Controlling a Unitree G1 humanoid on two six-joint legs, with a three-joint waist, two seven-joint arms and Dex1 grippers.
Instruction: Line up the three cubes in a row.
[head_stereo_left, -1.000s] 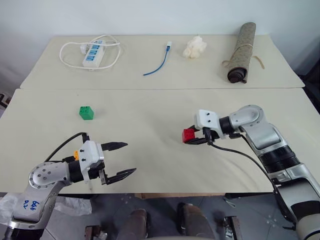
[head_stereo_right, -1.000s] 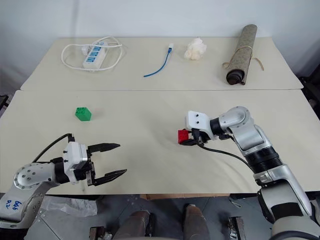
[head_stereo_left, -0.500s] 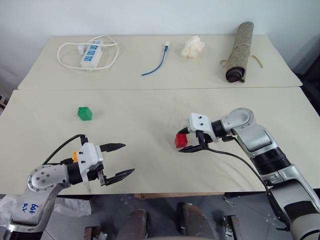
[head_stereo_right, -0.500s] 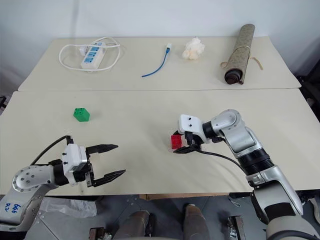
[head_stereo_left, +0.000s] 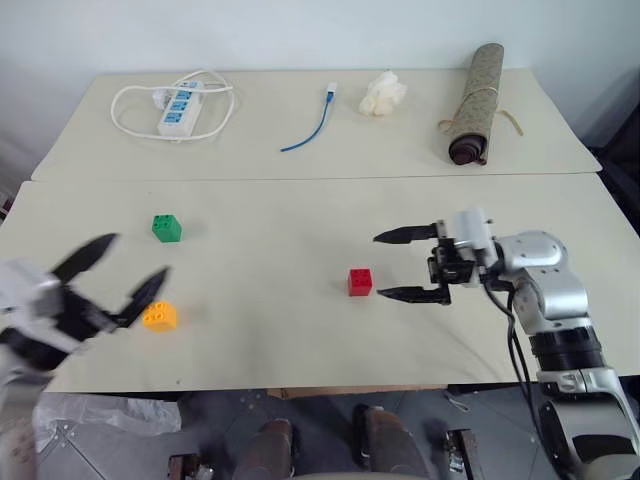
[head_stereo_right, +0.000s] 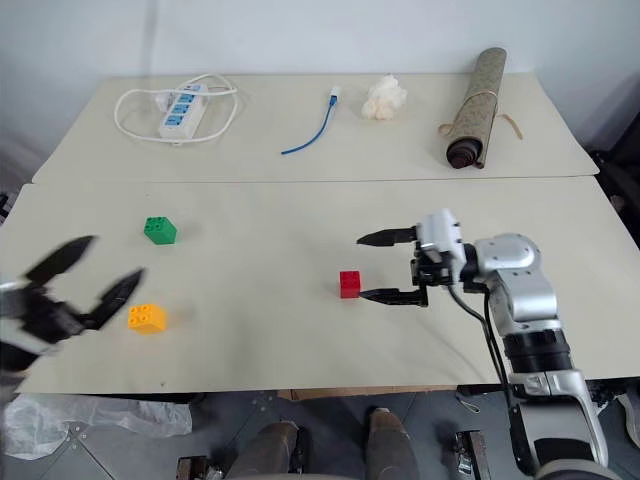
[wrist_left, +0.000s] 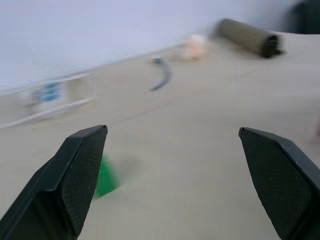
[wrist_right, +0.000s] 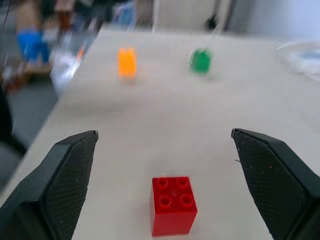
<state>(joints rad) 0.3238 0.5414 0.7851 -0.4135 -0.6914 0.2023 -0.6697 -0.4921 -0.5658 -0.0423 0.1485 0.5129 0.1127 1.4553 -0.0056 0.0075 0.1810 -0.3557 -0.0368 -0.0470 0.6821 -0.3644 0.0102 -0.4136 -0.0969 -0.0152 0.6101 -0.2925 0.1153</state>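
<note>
The red cube (head_stereo_left: 360, 282) sits on its own on the near table (head_stereo_left: 300, 340), studs up, with the right gripper (head_stereo_left: 404, 265) just to its side, fingers spread wide and clear of it, touching nothing. So the red one looks placed, and that part of the job reads as done.

The other two are well off to the left. The orange-yellow cube (head_stereo_left: 159, 316) lies near the front edge, and the green cube (head_stereo_left: 167, 228) sits farther back from it, toward the seam with the far table. The left gripper (head_stereo_left: 112, 272) hangs just beside the orange-yellow one, blurred, its fingers also wide apart and empty.

As they lie, the three make a loose triangle rather than a row. My guess is that the next move falls to the left arm: draw back off the front left of the table, still open and empty, and leave the orange-yellow and the green cube where they lie. The bricks are small against those fingers, so any later approach needs to be well centred.
</note>
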